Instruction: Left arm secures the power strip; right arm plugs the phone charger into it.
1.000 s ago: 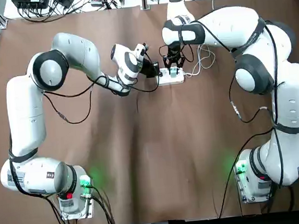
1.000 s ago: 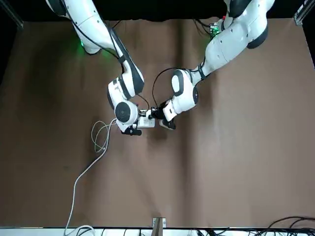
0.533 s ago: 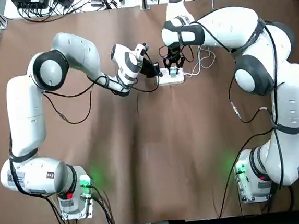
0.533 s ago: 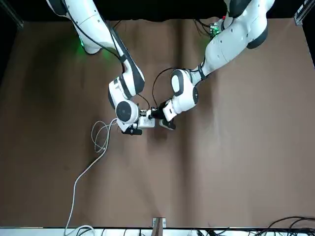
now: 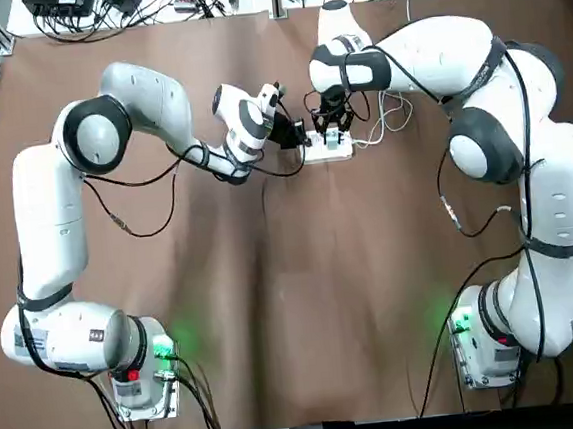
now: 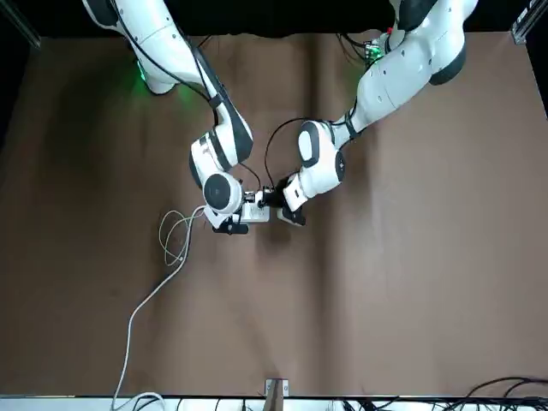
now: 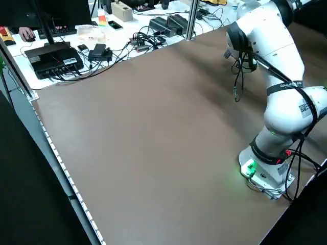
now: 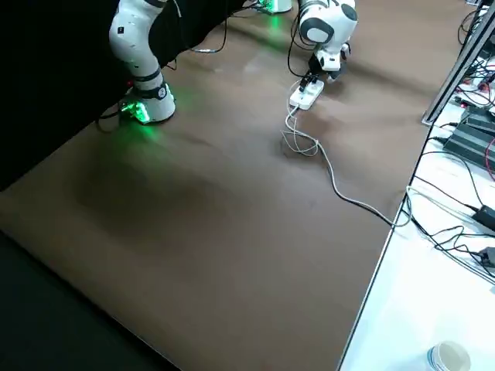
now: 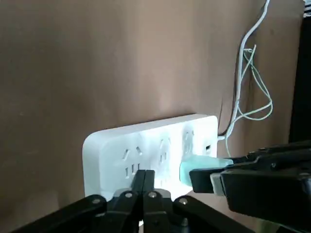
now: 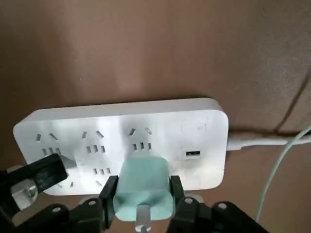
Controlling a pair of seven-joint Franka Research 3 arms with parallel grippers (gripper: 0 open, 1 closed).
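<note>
Because both arms meet at the power strip (image 10: 204, 128), the plugging step appears to be in hand, with the left arm there to steady the block and the right arm there to seat the plug. The strip rests on the brown tabletop (image 5: 304, 303), toward the edge farthest from the arm bases, and its thick white cord (image 10: 257, 142) leaves the short end on the robot's right.

The left end effector (image 9: 144, 174) is at the other end of the strip, its fingers drawn together with no visible gap. They reach over the block's long side and seem to brace it rather than pinch it; how firmly they bear on it cannot be told.

The right end effector (image 10: 143, 180) is open only as far as the phone charger (image 10: 143, 191) is wide, with one finger on each side of the teal cube. The charger is at the strip's socket face, just beside a group of slots (image 10: 141, 146) and near the USB port (image 10: 193, 153). Its prongs are hidden, so whether they are above the holes, touching them or partly in cannot be told. A thin pale cable (image 10: 272, 170) hangs in loose loops beside the thick cord.

The next move calls for lining the prongs up squarely with a matching socket, then pushing straight in while the left arm keeps the strip from sliding. A slight tilt or sideways offset could catch the prongs on the plastic, shove the block along, or twist the cube in its grip.
</note>
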